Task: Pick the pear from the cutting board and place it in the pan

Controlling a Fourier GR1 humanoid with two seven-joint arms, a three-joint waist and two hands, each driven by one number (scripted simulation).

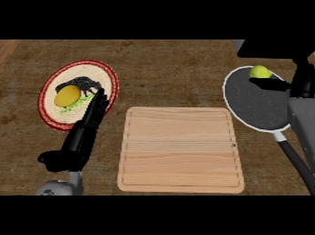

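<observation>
The yellow-green pear (259, 71) lies inside the far rim of the dark pan (255, 108), which has a white rim and stands at the right. My right hand (300, 83) hovers over the pan's right side. Its thumb reaches left just below the pear, while its fingers point up and stand apart from the fruit, so the hand is open. The wooden cutting board (180, 149) in the middle carries nothing. My left hand (85, 126) rests to the left of the board, fingers straight, tips over the edge of a plate.
A round woven plate (51, 117) with a red rim stands at the left and holds a yellow fruit (67, 96). The pan's black handle (296, 163) runs toward the lower right. A dark block (278, 48) sits at the back right.
</observation>
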